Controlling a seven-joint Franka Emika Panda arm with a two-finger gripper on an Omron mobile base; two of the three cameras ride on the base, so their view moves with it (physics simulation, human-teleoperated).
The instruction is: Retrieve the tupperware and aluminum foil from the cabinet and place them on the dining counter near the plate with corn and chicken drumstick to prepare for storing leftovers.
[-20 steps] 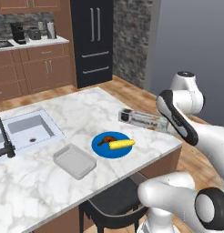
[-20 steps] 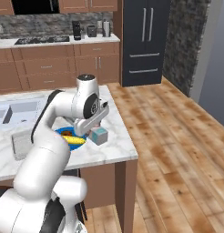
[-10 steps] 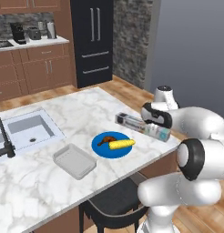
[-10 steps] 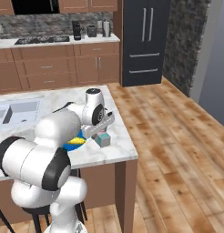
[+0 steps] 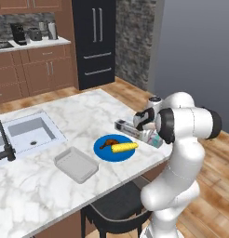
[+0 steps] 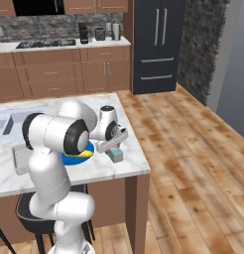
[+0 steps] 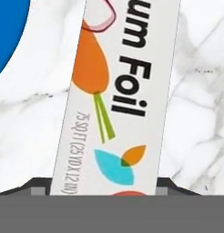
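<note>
The aluminum foil [image 5: 126,128] carton lies along the dining counter [image 5: 84,116] just right of the blue plate [image 5: 111,151], which holds the corn [image 5: 124,147] and the chicken drumstick [image 5: 109,143]. My gripper [image 5: 143,124] is shut on the foil near its middle. In the hand view the aluminum foil [image 7: 123,100] runs up between my gripper [image 7: 104,187] tips over marble, with the plate [image 7: 7,36] edge at top left. The tupperware [image 5: 76,163] sits left of the plate. From the right, the foil [image 6: 114,147] shows under my gripper [image 6: 112,139].
An inset sink [image 5: 28,135] with a black faucet [image 5: 4,145] lies at the counter's left. A dark stool [image 5: 117,210] stands below the near edge. The foil's end reaches close to the counter's right edge [image 6: 139,158]. Brown cabinets and a black fridge [image 5: 95,42] stand behind.
The arm has folded in toward the base and the hand has come down, bringing the foil carton from slightly above the counter onto it beside the plate.
</note>
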